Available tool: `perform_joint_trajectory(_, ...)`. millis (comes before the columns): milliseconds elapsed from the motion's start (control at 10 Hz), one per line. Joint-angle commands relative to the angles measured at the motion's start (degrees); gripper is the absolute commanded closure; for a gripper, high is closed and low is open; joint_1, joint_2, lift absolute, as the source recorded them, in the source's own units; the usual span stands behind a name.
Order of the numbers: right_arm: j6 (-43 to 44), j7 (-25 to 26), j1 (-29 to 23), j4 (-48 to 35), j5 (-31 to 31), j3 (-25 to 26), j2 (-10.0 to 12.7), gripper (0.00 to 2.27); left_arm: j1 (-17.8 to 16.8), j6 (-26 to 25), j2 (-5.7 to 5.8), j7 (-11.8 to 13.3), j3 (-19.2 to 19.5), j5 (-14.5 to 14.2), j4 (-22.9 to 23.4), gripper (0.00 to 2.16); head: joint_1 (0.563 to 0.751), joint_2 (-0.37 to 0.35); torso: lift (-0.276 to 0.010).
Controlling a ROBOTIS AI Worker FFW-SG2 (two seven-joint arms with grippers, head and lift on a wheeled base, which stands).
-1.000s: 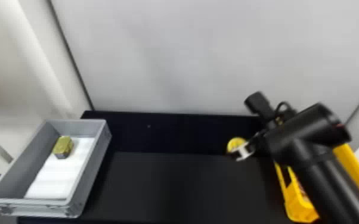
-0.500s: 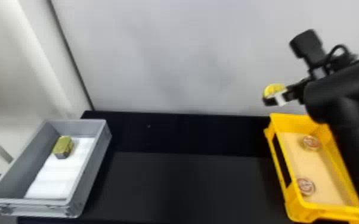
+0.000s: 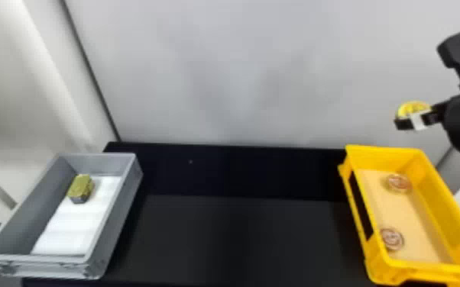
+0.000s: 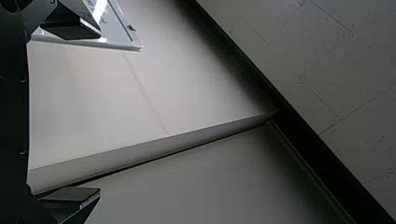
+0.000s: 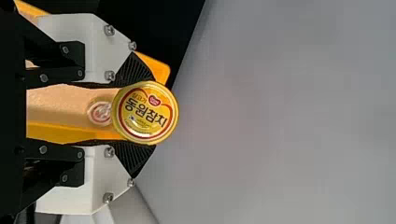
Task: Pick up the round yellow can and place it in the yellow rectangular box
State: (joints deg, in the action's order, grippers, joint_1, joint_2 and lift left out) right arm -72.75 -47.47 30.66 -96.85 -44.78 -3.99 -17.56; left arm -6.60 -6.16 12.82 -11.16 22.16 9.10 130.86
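The black right gripper (image 5: 143, 113) is holding the round yellow metal can (image 5: 145, 112) above the yellow plastic box's (image 3: 445, 210) far edge, only placing is remaining

Dark Korean lettering (image 5: 145, 112), red emblem (image 5: 154, 101) on round yellow can (image 5: 125, 129).

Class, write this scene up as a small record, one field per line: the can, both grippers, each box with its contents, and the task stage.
Held item: round yellow can
Right gripper: fingers closed on the can's sides
Left gripper: fingers apart, nothing between them
Yellow box: on the robot's right; holds two round items
Grey box: on the robot's left; holds a green-gold block and a white sheet
Stage: can raised, not yet in the yellow box
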Motion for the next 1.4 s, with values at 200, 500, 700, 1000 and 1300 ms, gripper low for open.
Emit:
perform_joint_trajectory(200,5.3,4.65,-5.0,5.45,3.19,9.79,0.42,0.75,0.0,0.01,0.2,0.08,0.0,0.21,0.09,0.1,0.694,0.054,-0.003)
perform_joint_trajectory(500,10.23,9.31,-6.32,10.81,10.13,14.8,0.42,0.75,0.0,-0.08,0.2,0.26,0.0,0.39,0.18,0.1,0.694,0.054,-0.003)
perform_joint_trajectory(700,15.06,14.05,-6.84,16.52,19.28,16.91,-0.37,0.75,0.09,0.01,0.2,0.26,0.0,0.56,0.09,0.09,0.694,0.054,-0.003)
perform_joint_trajectory(1000,17.7,24.96,-6.41,24.7,36.51,15.33,-2.66,0.75,0.0,0.1,0.28,0.34,-0.17,0.56,0.09,0.09,0.694,0.054,-0.003)
perform_joint_trajectory(1300,20.78,27.33,-5.79,30.85,39.68,14.45,-2.83,0.75,-0.08,0.18,0.37,0.34,-0.35,0.56,0.18,0.09,0.694,0.054,-0.003)
